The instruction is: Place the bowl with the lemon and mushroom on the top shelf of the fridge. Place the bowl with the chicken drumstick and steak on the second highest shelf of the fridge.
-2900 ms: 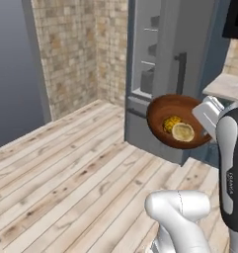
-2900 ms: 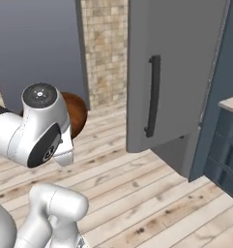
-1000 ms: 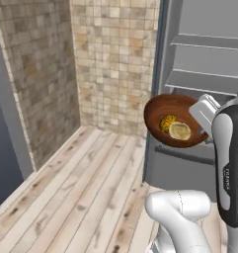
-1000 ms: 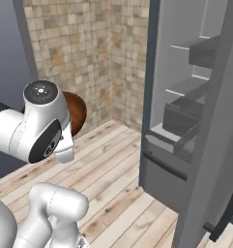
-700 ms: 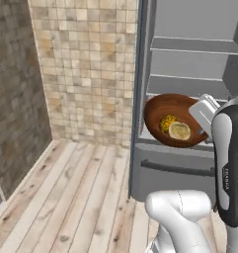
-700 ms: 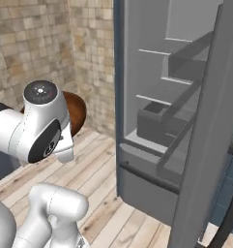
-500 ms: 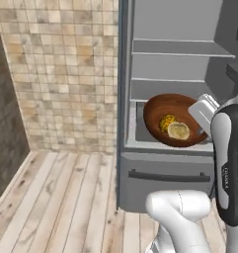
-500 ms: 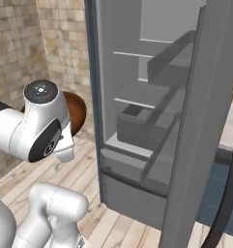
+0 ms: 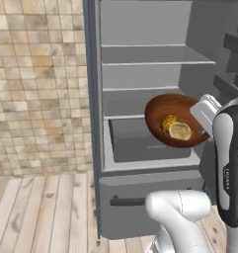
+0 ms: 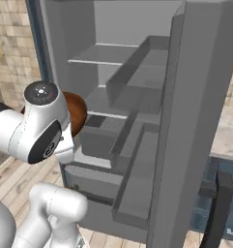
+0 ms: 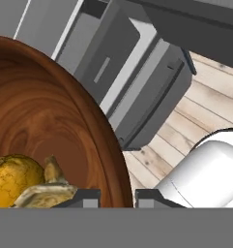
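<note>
- The open fridge [image 9: 140, 148] is standing on a pale wood-plank floor [image 9: 36, 207], with a beige tiled wall [image 9: 36, 84] at 9 o'clock of it in the left base view.
- The top shelf [image 9: 155, 62] and the second highest shelf [image 9: 125, 116] are lying bare and pale grey, with a drawer [image 9: 140, 143] below them.
- The end effector [image 11: 117, 196] is clamping narrowly on the rim of the bowl with the lemon and mushroom [image 9: 175, 121], which is hanging tilted in front of the fridge, at about the drawer's height.
- The hand view is showing the lemon [image 11: 14, 179] touching the mushroom [image 11: 45, 191] low in the bowl.
- The right base view is showing the fridge door [image 10: 195, 121] at 3 o'clock, its shelves edge-on, and the bowl mostly hidden behind the arm.
</note>
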{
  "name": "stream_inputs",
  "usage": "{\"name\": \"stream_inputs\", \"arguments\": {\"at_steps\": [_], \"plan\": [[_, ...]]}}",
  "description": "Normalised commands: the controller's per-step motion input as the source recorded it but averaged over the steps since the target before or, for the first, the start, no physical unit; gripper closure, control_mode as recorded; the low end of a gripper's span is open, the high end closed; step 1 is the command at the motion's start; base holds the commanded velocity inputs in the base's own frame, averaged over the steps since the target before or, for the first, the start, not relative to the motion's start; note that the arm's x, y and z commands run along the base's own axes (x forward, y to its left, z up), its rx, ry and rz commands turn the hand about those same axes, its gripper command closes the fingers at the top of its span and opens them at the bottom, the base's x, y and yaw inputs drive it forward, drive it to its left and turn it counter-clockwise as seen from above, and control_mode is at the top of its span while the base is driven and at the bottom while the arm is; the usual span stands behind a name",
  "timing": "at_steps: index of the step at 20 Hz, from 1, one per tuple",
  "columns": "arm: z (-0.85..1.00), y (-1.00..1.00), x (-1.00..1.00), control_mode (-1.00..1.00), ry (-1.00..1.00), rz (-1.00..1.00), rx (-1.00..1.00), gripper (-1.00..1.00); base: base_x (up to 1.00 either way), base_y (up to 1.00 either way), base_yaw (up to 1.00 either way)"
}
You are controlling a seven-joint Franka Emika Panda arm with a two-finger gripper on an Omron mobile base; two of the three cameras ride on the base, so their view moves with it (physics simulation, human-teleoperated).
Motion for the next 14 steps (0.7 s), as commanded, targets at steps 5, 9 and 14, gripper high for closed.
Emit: {"name": "stream_inputs", "arguments": {"at_steps": [5, 9, 14], "plan": [[0.0, 0.0, 0.0, 1.0, 0.0, 0.0, 0.0, 1.0, 0.79, 0.02, -0.16], [0.0, 0.0, 0.0, 1.0, 0.0, 0.0, 0.0, 1.0, 0.74, 0.11, -0.14], [0.0, 0.0, 0.0, 1.0, 0.0, 0.0, 0.0, 1.0, 0.47, 0.26, -0.14]]}}
